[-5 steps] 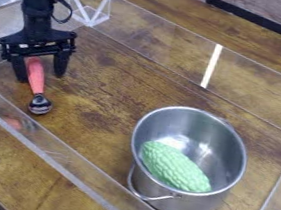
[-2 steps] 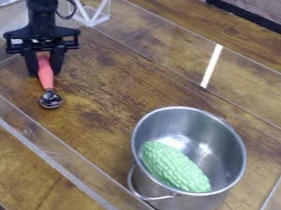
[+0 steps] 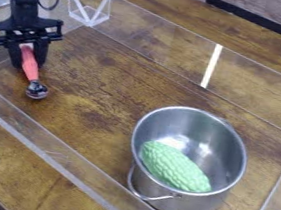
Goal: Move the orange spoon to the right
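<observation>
The orange spoon (image 3: pixel 30 64) hangs at the left of the wooden table, its orange-red handle slanting down to a small shiny round bowl near the tabletop. My gripper (image 3: pixel 27 50) points straight down and is shut on the top of the spoon's handle. Whether the spoon's bowl touches the wood or sits just above it, I cannot tell.
A steel pot (image 3: pixel 190 162) with a bumpy green vegetable (image 3: pixel 175 167) inside stands at the front right. Clear plastic walls (image 3: pixel 54 156) fence the table's front and sides. A white strip (image 3: pixel 212 66) stands upright behind the pot.
The gripper went from open over the spoon's handle to shut on it, then carried the spoon to the left in the picture and slightly up.
</observation>
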You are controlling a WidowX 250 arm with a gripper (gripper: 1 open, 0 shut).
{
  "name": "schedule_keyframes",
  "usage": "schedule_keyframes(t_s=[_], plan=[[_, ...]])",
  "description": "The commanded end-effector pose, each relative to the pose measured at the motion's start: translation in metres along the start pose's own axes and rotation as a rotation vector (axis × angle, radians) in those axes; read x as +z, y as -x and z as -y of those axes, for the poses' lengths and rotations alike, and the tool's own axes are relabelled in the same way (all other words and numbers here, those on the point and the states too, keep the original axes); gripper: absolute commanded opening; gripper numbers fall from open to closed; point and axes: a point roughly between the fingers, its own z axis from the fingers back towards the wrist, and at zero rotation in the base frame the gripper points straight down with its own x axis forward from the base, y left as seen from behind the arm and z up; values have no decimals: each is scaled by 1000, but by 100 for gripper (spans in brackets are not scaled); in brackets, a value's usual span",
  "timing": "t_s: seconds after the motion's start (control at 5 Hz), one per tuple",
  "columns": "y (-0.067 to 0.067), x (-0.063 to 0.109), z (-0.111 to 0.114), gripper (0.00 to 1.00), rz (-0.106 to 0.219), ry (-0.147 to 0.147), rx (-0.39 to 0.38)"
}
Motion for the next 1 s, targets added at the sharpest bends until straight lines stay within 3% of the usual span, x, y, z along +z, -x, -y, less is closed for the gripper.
schedule_keyframes(t_s=[0.0, 0.8], plan=[[-12, 18, -1, 0, 47, 40, 1], [-3, 15, 15, 0, 15, 51, -86]])
